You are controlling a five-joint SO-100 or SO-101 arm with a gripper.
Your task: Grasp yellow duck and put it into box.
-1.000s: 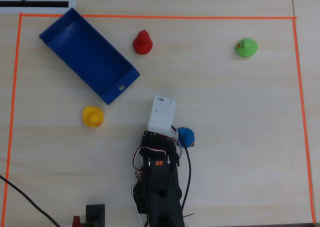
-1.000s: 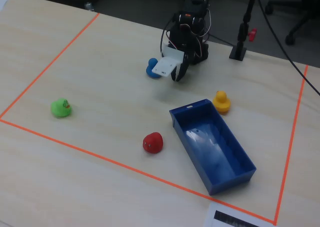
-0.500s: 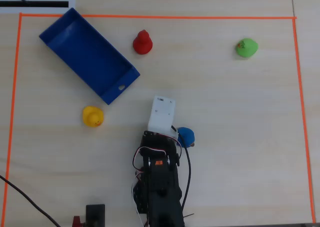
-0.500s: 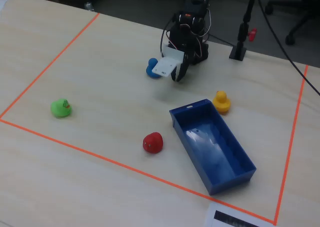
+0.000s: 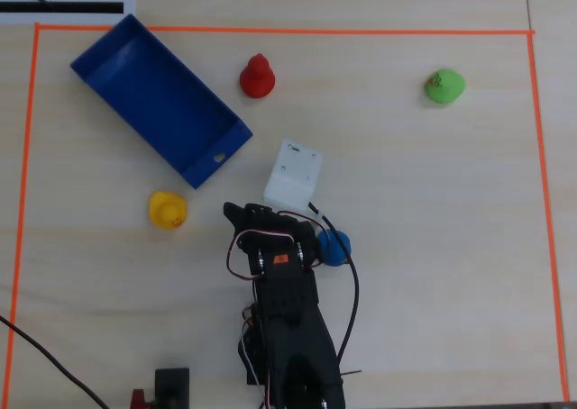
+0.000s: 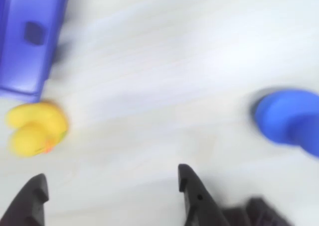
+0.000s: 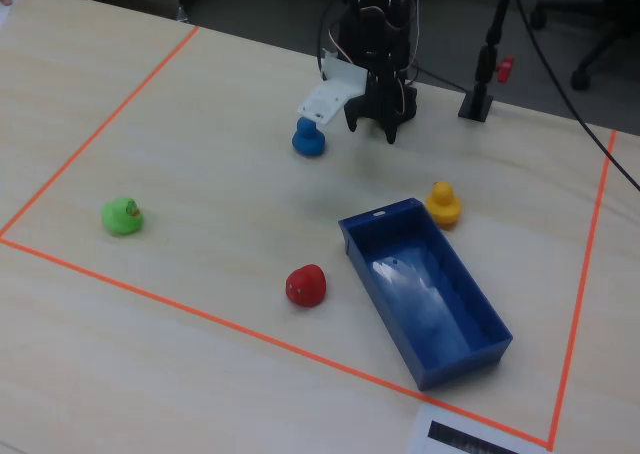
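The yellow duck point(image 5: 168, 210) sits on the table just below the near end of the blue box point(image 5: 160, 98). In the fixed view the duck point(image 7: 444, 203) stands beside the box's point(image 7: 425, 289) far corner. My gripper point(image 7: 372, 126) hangs open and empty above the table, between the yellow duck and a blue duck. In the wrist view, which is blurred, my gripper point(image 6: 109, 186) has its jaws wide apart, with the yellow duck point(image 6: 35, 129) ahead of the left fingertip point(image 6: 35, 188) and the box end point(image 6: 30, 37) beyond it. In the overhead view the gripper point(image 5: 243, 213) is right of the duck.
A blue duck point(image 5: 334, 246) lies close to the arm's right side and shows at the right in the wrist view point(image 6: 291, 121). A red duck point(image 5: 257, 76) and a green duck point(image 5: 444, 86) stand farther off. Orange tape point(image 5: 270, 31) frames the table area. Cables run near the arm base.
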